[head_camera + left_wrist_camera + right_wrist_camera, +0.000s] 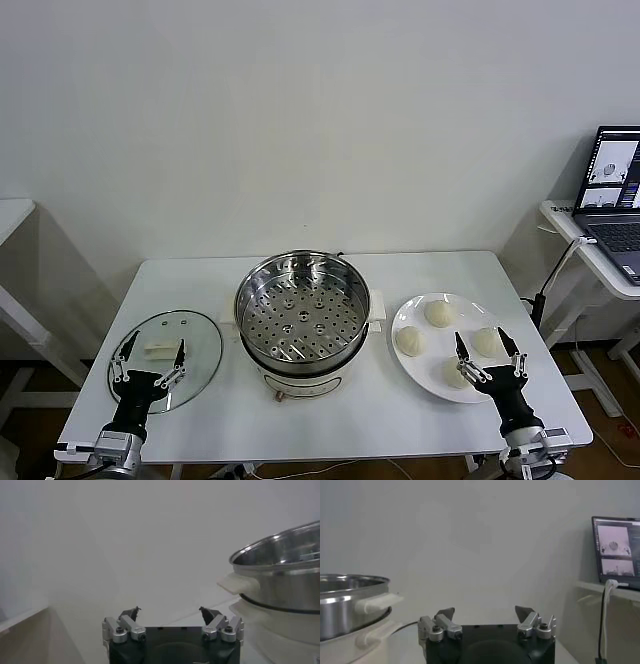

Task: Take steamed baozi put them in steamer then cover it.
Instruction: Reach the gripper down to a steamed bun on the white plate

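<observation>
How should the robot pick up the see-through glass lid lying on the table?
Grip the small white rectangular handle at the middle of the round clear glass lid, coming straight down from above: the lid lies flat, and the handle is its only raised part.

Left gripper [149, 361]: matte black block-shaped body tapering to a black wrist; silver-grey metal cuff with a pale fitting below. Two silver metal finger linkages, each fastened by a round dark-centred screw, ending in small dark pointed tips.

Right gripper [487, 353]: same build, black housing, silver linkages with round screws, dark wedge-shaped tips, silver-grey cuff at the wrist. No markings legible on either unit.
</observation>
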